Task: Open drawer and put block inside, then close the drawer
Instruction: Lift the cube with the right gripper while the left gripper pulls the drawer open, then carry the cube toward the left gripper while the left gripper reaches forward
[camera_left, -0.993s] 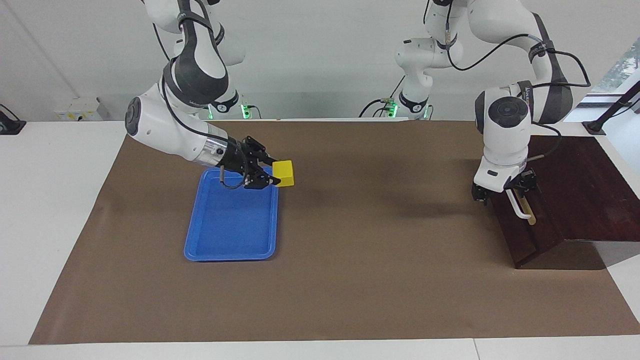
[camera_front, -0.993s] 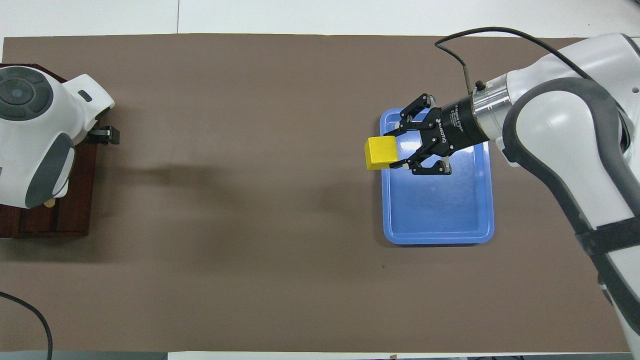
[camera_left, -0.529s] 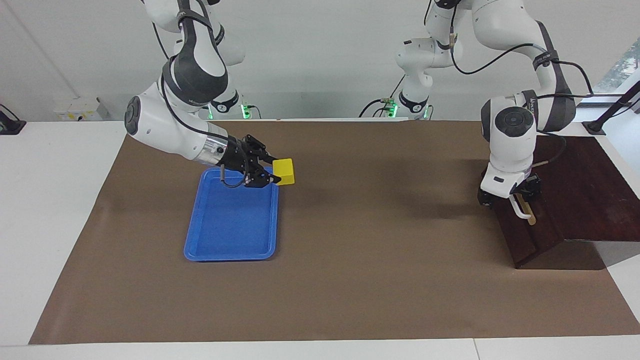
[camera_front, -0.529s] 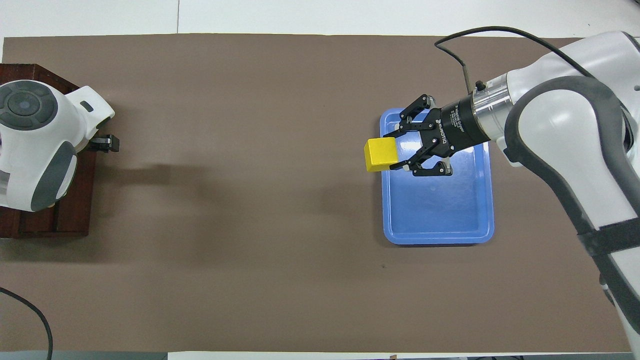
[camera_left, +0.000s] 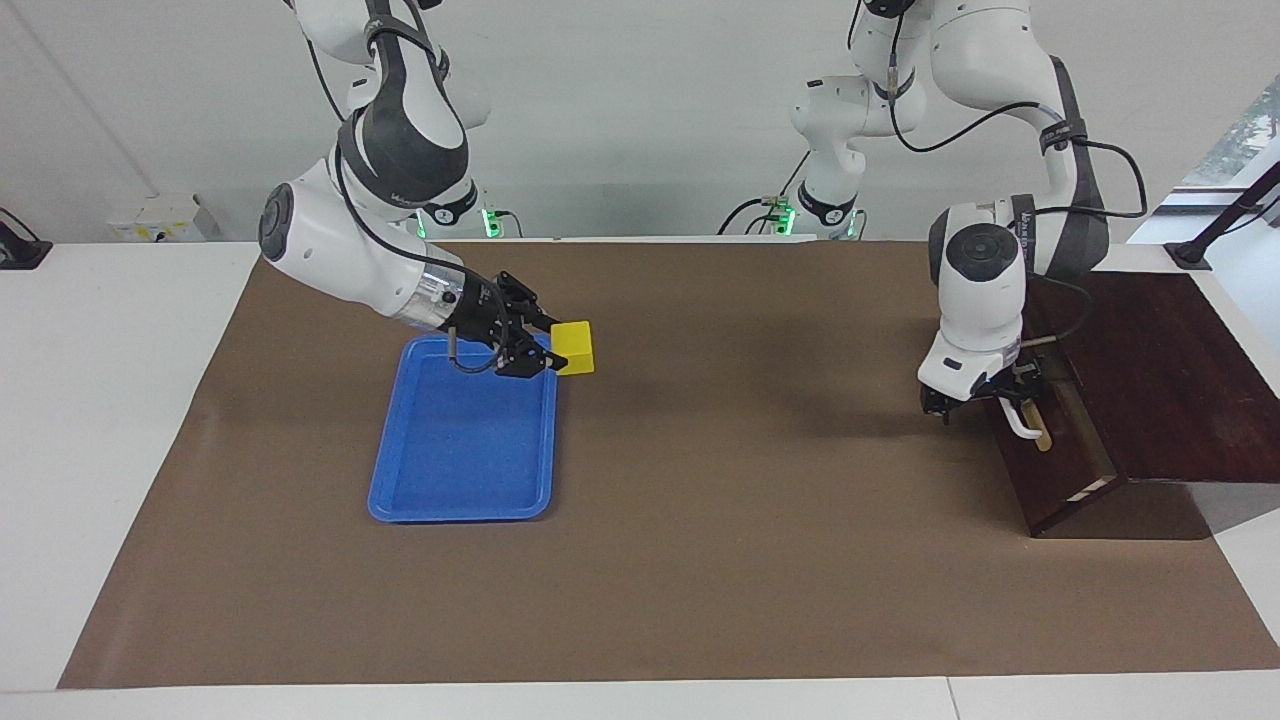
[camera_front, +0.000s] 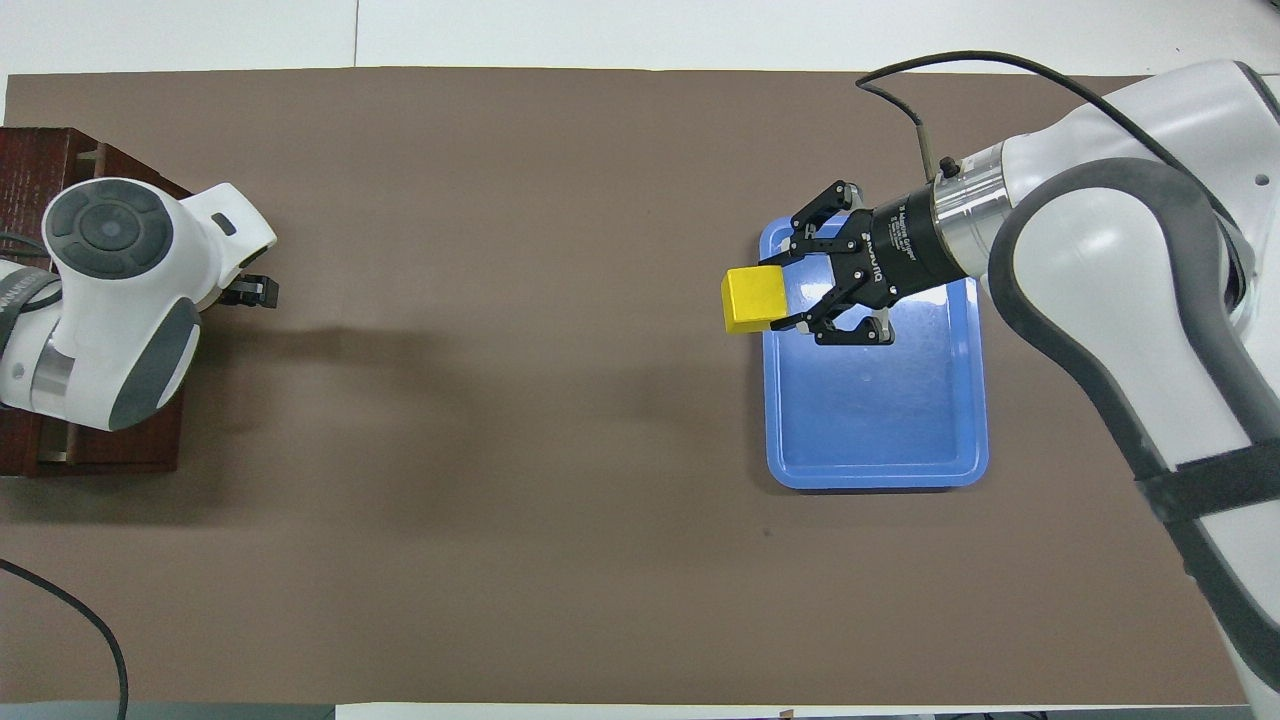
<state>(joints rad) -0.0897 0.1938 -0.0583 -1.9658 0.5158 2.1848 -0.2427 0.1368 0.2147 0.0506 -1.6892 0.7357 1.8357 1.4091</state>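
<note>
The yellow block hangs in the air over the blue tray's edge, with my right gripper shut on it. At the left arm's end of the table stands the dark cabinet. Its drawer is pulled out a little, and a pale strip of its inside shows. My left gripper is open at the drawer's white handle, fingers on either side of the bar. In the overhead view the left arm's wrist covers the handle.
A flat blue tray lies on the brown mat toward the right arm's end, with nothing lying in it. White table surface borders the mat.
The left gripper has come down a little at the handle, and the drawer has slid out a little. The right gripper has shifted the block slightly toward the left arm's end.
</note>
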